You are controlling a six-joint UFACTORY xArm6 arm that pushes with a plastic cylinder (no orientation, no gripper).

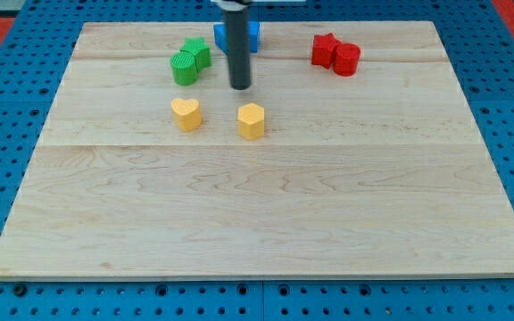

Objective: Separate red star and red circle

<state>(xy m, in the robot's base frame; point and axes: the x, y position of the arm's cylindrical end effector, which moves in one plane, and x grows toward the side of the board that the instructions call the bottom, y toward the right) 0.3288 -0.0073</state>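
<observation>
The near half of the desk (pixel 266 223) lies bare wood. Past it, toward the middle, sit two yellow blocks well apart from each other: a yellow heart (pixel 186 114) at the view's left and a yellow block (pixel 251 121), whose shape I cannot quite settle, to its right at 3 o'clock.

My tip (pixel 240 87) stands just beyond that right-hand yellow block, at about its 11 o'clock, near it but apart. I carry no jaws, only the dark rod, so there is nothing wide, narrow or holding.

At 9 o'clock from my tip are two green blocks touching: a green circle (pixel 184 68) in front and a green star (pixel 197 52) behind it. Two blue blocks sit at 12 o'clock, mostly hidden behind my rod.

Well off at my 2 o'clock, the red star (pixel 325 49) and the red circle (pixel 347 59) stand pressed together, the circle on the view's right and slightly nearer.
</observation>
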